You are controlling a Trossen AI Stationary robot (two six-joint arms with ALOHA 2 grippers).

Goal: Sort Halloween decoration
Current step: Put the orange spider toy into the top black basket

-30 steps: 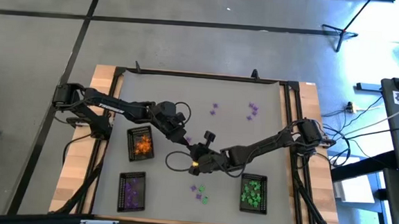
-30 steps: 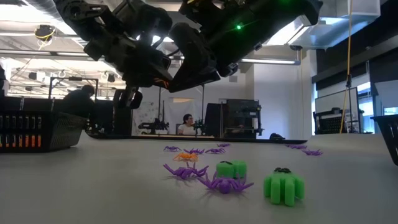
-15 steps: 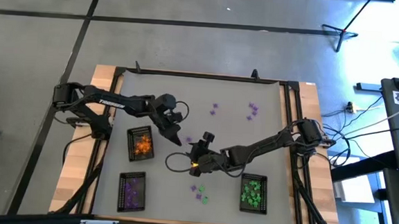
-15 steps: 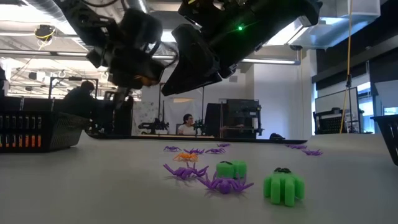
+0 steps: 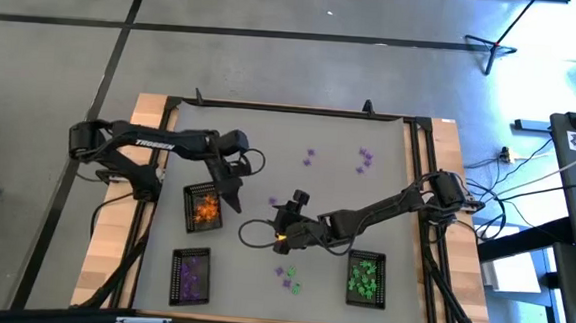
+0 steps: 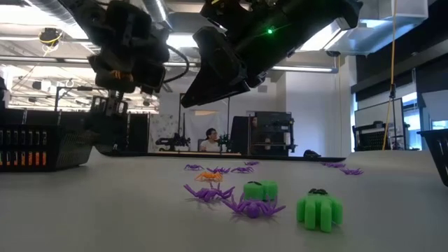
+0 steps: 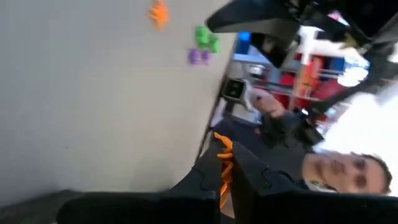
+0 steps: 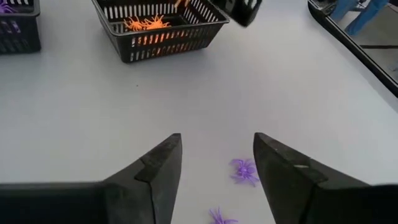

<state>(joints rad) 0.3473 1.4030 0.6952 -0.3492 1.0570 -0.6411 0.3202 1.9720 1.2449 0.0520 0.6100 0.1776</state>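
Gripping an orange spider (image 7: 224, 163), the clenched left pincer (image 5: 234, 191) hangs left of centre just right of the orange tray (image 5: 203, 206); right pincer (image 8: 214, 163) released over purple spiders (image 8: 244, 170).

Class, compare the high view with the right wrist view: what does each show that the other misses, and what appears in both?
Only the high view shows the green tray, the whole purple tray, and both arms, with the left gripper beside the orange tray. Only the right wrist view shows the right gripper open, with a purple spider lying between its fingers. Both show the orange tray holding orange trinkets.
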